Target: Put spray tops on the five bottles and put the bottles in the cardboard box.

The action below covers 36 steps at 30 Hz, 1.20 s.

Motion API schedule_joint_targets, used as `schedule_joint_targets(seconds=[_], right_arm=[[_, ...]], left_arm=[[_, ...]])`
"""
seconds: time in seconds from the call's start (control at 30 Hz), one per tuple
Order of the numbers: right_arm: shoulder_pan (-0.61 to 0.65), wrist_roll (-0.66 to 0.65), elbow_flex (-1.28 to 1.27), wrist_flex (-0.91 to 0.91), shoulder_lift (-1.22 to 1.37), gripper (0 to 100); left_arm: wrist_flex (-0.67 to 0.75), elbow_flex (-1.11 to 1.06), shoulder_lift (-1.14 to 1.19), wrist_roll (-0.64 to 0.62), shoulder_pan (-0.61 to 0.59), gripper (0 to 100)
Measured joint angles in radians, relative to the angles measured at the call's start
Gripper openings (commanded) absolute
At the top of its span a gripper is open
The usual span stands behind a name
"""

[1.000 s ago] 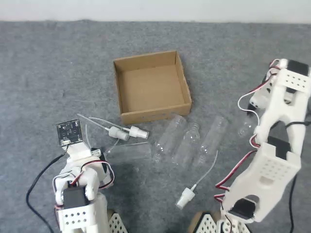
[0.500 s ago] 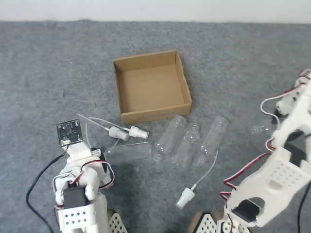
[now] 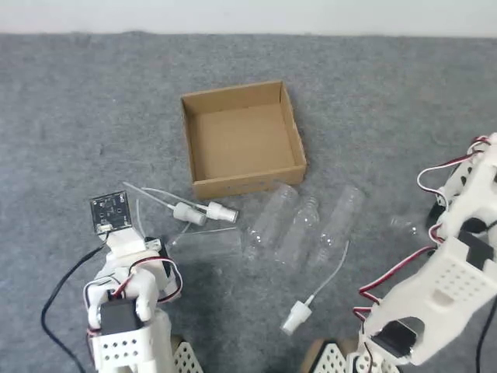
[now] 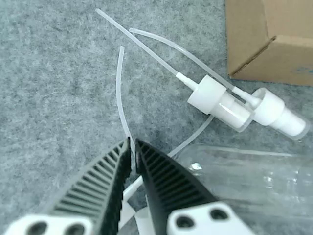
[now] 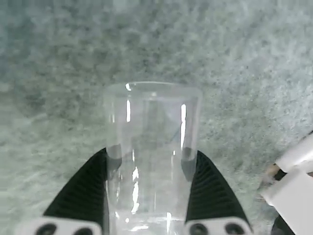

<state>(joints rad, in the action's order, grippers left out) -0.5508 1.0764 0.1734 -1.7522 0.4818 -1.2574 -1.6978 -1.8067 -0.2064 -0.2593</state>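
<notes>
A clear bottle [image 5: 152,112] is clamped between the right gripper's [image 5: 151,161] fingers. The left gripper's [image 4: 132,143] fingers are pressed together near two spray tops [image 4: 230,105]. Only bare cardboard is seen inside the cardboard box [image 3: 248,185]; four bottles [image 3: 299,229] are laid just beside it.

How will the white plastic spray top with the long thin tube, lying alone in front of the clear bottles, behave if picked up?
The white plastic spray top looks small, so it is probably very light. Its long thin tube lies in a curve, so it would likely flop and swing. The rounded head may roll if pushed.
</notes>
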Motion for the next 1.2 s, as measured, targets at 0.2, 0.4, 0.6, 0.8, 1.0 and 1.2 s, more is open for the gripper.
schedule_joint_targets(seconds=[0.2, 0.4, 0.6, 0.8, 1.0, 1.2], right_arm=[[0.0, -0.066, -0.048, 0.0, 0.0, 0.9], [0.0, -0.106, -0.051, 0.0, 0.0, 1.1], [0.0, -0.11, -0.051, 0.0, 0.0, 12.2], [0.006, -0.11, -0.051, 0.0, 0.0, 23.2], [0.023, -0.11, -0.051, 0.0, 0.0, 23.7], [0.041, -0.11, -0.051, 0.0, 0.0, 23.8]], left_arm=[[0.0, 0.0, 0.0, 0.0, 0.0, 1], [0.0, 0.0, 0.0, 0.0, 0.0, 1], [0.0, 0.0, 0.0, 0.0, 0.0, 1], [0.0, 0.0, 0.0, 0.0, 0.0, 1], [0.0, 0.0, 0.0, 0.0, 0.0, 1], [0.0, 0.0, 0.0, 0.0, 0.0, 1]])
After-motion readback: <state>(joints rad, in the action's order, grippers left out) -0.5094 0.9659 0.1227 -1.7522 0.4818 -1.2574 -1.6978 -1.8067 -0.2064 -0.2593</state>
